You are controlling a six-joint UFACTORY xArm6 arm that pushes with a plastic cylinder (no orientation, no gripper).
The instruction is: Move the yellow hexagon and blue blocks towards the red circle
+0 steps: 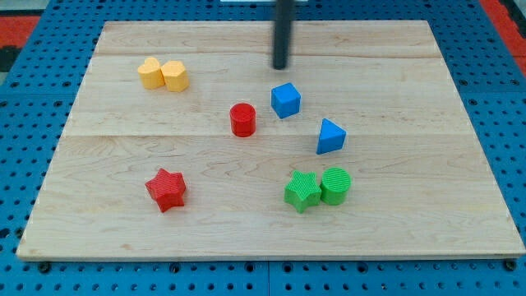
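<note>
Showing a pale wooden board on a blue perforated table, with small coloured plastic blocks listed from the view's left to its right. At the far left, toward the top: an orange-yellow lobed block, touching at its 3 o'clock side the yellow hexagon block. Lower down, at about 6 o'clock from that pair: a red star block, standing alone. Near the middle: the red circle block, an upright cylinder. At 2 o'clock from the red circle, just beside it but apart: a blue cube block. At 4 o'clock from that cube: a blue wedge-shaped block. At 6 o'clock from the wedge: a green star block touching a green cylinder block on its 3 o'clock side. No pincer on this arm, only a straight dark rod gripping nothing; my tip at 12 o'clock from the blue cube, near but clear of it, well apart from the yellow hexagon at its 9 o'clock.
</note>
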